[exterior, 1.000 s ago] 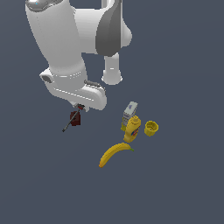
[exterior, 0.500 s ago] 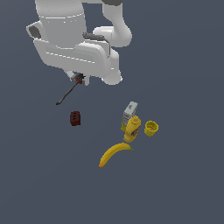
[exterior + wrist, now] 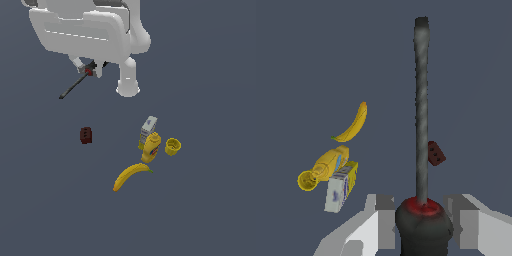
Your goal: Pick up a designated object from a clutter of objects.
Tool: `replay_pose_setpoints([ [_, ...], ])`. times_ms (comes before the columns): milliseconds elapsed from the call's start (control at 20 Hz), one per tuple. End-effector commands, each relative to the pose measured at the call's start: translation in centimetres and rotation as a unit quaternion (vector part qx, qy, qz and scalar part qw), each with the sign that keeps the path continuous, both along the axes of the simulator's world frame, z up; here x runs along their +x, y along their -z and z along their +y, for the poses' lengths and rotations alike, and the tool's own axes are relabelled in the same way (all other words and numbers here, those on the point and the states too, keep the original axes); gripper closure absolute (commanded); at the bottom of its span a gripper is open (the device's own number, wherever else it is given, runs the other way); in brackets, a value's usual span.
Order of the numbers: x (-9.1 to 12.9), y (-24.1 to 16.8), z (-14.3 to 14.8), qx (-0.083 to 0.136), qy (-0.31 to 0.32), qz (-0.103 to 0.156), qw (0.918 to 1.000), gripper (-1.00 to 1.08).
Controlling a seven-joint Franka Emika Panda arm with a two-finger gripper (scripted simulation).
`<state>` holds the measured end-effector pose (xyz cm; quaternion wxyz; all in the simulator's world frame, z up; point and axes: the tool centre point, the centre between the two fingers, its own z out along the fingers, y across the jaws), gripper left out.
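The screwdriver (image 3: 76,86) hangs high in the air, its red-and-black handle (image 3: 423,224) clamped between the fingers of my gripper (image 3: 91,69), which is shut on it. Its long dark shaft (image 3: 421,110) sticks out toward the exterior view's lower left. Far below lie the rest of the clutter: a dark-red block (image 3: 86,135) (image 3: 436,153), a yellow banana (image 3: 129,175) (image 3: 353,124), a yellow mustard bottle (image 3: 151,147) (image 3: 329,163), a grey-white box (image 3: 148,129) (image 3: 340,187) and a small yellow cup (image 3: 172,146) (image 3: 307,180).
The arm's white base post (image 3: 128,80) stands behind the clutter, and the big white arm links (image 3: 80,32) fill the top of the exterior view. The bottle, box and cup are bunched together; the banana lies just in front of them.
My gripper has risen with the screwdriver, moving up and away from the dark-red block. The block and the other items have stayed in place.
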<state>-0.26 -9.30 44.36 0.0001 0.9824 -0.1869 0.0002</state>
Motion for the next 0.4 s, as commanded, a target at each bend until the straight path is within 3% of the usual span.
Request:
replay_pose_setpoints([
  [0, -0.07, -0.58, 0.08, 0.000, 0.000, 0.000, 1.0000, 1.08],
  [350, 0.06, -0.43, 0.04, 0.000, 0.000, 0.000, 1.0000, 1.08],
])
